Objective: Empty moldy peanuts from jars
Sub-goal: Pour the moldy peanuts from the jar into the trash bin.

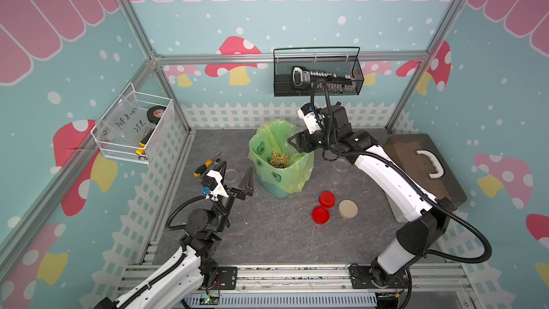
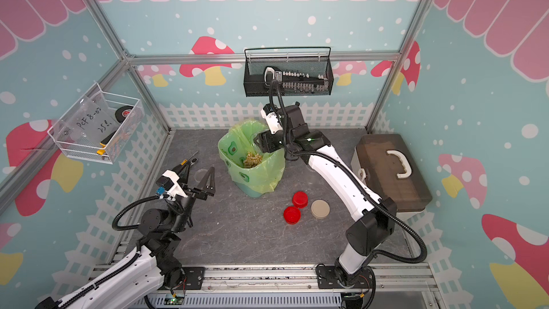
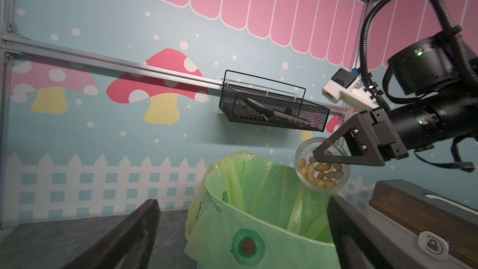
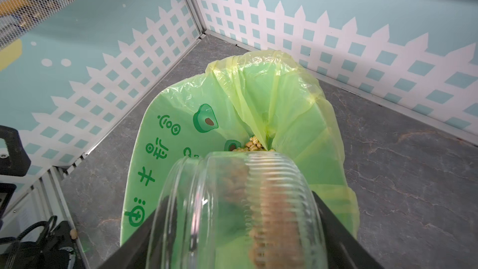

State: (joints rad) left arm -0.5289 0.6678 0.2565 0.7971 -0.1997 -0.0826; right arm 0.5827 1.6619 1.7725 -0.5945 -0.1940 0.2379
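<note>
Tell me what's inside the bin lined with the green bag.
A pile of peanuts lies at the bottom of the green bag. Anything beneath the pile is covered, and the bag's folds hide the rest.

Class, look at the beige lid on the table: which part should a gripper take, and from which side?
Probably its rim, pinched across from straight above: the beige lid lies flat and low, leaving no wall for a sideways grasp. Keep the jaws clear of the adjacent red lid.
</note>
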